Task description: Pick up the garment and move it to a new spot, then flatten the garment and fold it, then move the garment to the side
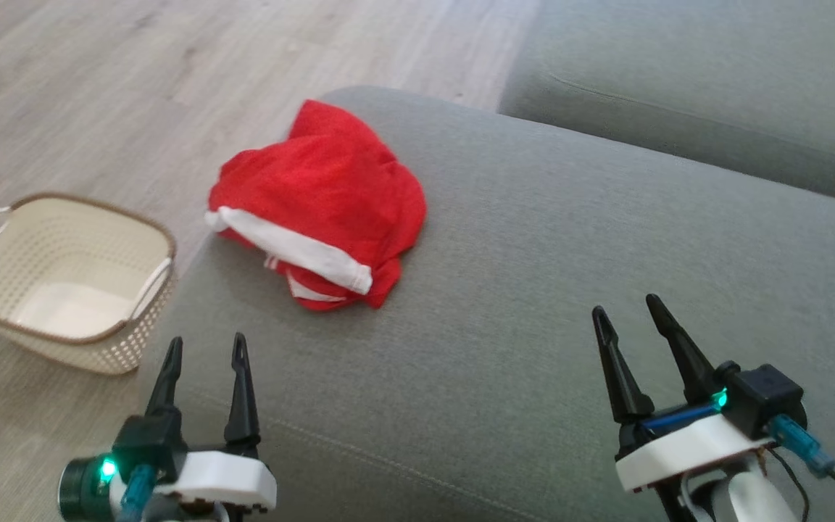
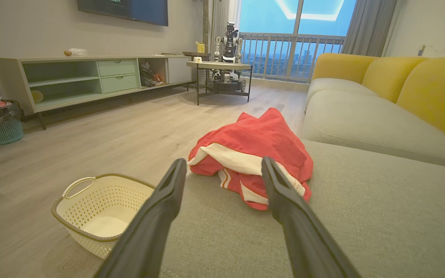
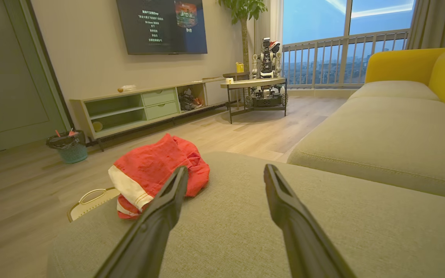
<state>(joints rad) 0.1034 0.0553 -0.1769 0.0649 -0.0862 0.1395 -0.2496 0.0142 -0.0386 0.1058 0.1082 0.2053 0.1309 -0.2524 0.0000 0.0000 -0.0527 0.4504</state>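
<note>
Garment (image 1: 316, 203): crumpled red heap, ahead of the left gripper (image 1: 206, 339), ahead and to the left of the right gripper (image 1: 625, 305), apart from both.
Support: grey cushion (image 1: 533, 290), at its edge nearest the basket (image 1: 91, 204).
Handling: likely light, soft and limp, so it should sag and unfurl when lifted.
Hold: probably the white band (image 1: 294, 250) facing the left gripper, or a raised fold.
Grippers: both spread wide, holding nothing.
</note>
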